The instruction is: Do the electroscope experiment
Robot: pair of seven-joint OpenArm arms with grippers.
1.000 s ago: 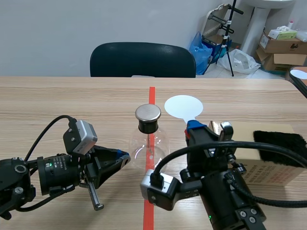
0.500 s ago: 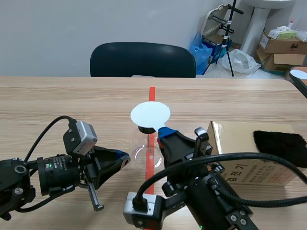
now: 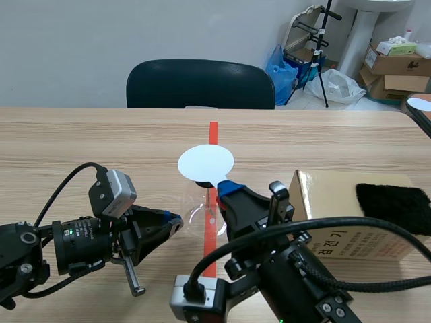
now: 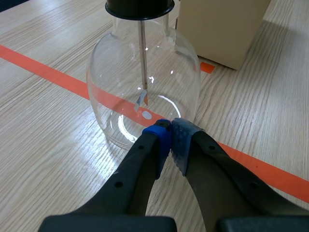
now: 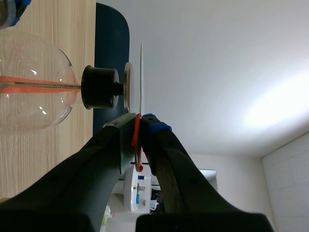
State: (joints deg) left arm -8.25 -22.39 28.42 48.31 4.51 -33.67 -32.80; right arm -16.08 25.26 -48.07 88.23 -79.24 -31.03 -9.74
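The electroscope is a clear glass flask (image 3: 196, 212) (image 4: 143, 92) (image 5: 29, 89) with a black stopper (image 4: 140, 7) (image 5: 100, 87) and a metal top plate (image 5: 128, 87). It stands on the orange tape line. Thin foil leaves (image 4: 142, 99) hang on a rod inside. My right gripper (image 3: 232, 190) (image 5: 137, 128) is shut on the red handle (image 5: 137, 142) of a white round paddle (image 3: 206, 163) (image 5: 141, 72). The paddle hovers just over the top plate and hides it in the scene view. My left gripper (image 3: 174, 222) (image 4: 170, 137) is shut on nothing, its tips close to the flask's lower side.
A cardboard box (image 3: 350, 222) (image 4: 222, 26) with a black furry cloth (image 3: 394, 200) on top stands right of the flask. A dark chair (image 3: 201, 84) sits behind the far table edge. Boxes and bags lie on the floor at the back right.
My right arm has carried the white paddle leftwards, from beside the box to over the flask's top. The left arm has not moved.
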